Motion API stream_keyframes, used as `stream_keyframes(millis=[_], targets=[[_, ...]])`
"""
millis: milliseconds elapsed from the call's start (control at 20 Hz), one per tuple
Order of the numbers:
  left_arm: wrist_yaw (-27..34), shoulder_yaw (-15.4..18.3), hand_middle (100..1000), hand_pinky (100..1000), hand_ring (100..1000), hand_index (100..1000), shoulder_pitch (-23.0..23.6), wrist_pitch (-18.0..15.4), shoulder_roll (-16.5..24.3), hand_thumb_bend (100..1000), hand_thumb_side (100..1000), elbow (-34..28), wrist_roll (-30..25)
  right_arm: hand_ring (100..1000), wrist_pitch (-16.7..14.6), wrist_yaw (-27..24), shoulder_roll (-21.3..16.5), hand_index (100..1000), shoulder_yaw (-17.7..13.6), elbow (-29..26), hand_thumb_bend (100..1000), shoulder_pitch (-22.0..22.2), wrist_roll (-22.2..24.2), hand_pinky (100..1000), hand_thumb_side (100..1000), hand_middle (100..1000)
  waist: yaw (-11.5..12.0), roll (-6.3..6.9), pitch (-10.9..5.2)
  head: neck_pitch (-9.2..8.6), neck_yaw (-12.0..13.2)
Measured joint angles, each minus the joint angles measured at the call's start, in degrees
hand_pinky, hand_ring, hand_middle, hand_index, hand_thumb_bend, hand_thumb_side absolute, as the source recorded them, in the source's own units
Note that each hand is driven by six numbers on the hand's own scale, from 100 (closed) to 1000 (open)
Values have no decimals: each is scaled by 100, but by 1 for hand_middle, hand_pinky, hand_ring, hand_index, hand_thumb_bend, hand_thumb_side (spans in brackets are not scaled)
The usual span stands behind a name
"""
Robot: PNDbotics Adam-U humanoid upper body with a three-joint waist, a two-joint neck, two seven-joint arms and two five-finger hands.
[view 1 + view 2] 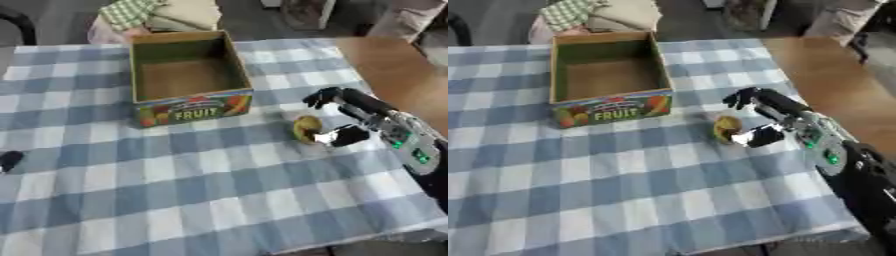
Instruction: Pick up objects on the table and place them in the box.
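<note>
Open cardboard fruit box (188,95), far centre, holds nothing visible. Small round yellow-green object (727,128) right of it, between right hand's (773,119) spread fingers and thumb, ungripped.

The open cardboard box (188,75) stands at the far middle of the checked tablecloth (201,190), its top unobstructed and its inside bare. The right hand (765,116) sits to the box's near right, fingers spread around a small yellow object (726,128); a strip of cloth lies free between that object and the box's near right corner. The whole near and left cloth is bare, save the left hand (9,160), barely showing at the left edge.
</note>
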Motion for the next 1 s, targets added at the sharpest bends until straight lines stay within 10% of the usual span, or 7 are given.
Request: stream_keyframes(millis=[450, 500, 750, 1000], targets=[[2, 0, 506, 745, 580, 628, 0, 2, 0, 708, 311, 0, 2, 710, -103, 196, 19, 827, -31, 63, 348, 50, 147, 771, 425, 662, 0, 0, 0, -1, -1], [2, 0, 507, 745, 580, 628, 0, 2, 0, 705, 315, 0, 2, 622, -107, 205, 19, 535, -33, 65, 100, 50, 153, 732, 100, 401, 0, 0, 0, -1, -1], [10, 0, 507, 744, 580, 628, 0, 6, 0, 701, 317, 0, 6, 530, -103, 219, 21, 323, -109, 25, 100, 22, -9, 690, 100, 206, -1, 6, -1, -1, -1], [27, 0, 507, 744, 581, 628, 1, 13, 0, 700, 318, 0, 13, 517, -40, -1, 15, 311, -159, -95, 100, -169, -262, 687, 100, 191, -3, 11, -2, -1, -1]])
